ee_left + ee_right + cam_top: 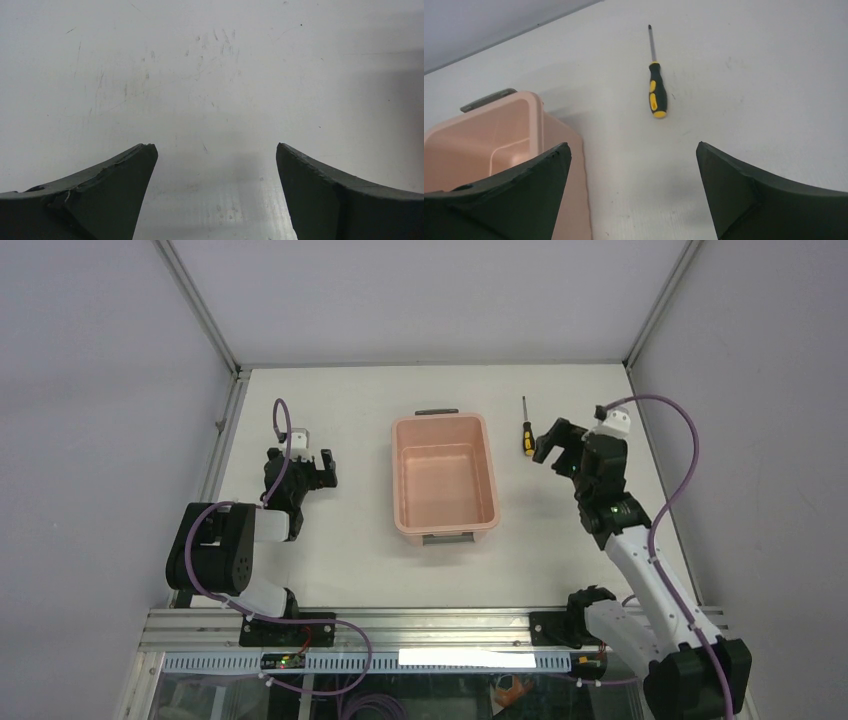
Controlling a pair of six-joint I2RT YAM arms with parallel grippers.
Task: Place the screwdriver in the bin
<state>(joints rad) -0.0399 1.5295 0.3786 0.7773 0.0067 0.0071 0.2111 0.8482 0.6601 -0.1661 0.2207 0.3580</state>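
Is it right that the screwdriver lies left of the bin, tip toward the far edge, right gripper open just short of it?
No. The screwdriver lies right of the bin, on the right arm's side; the top external view shows it. The rest holds: tip toward the far edge, right gripper open just short of it.

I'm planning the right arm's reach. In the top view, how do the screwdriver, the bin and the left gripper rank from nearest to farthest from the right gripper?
1. The screwdriver, lying just left of the right gripper.
2. The bin, further left, in the middle of the view.
3. The left gripper, beyond the bin on the left side.
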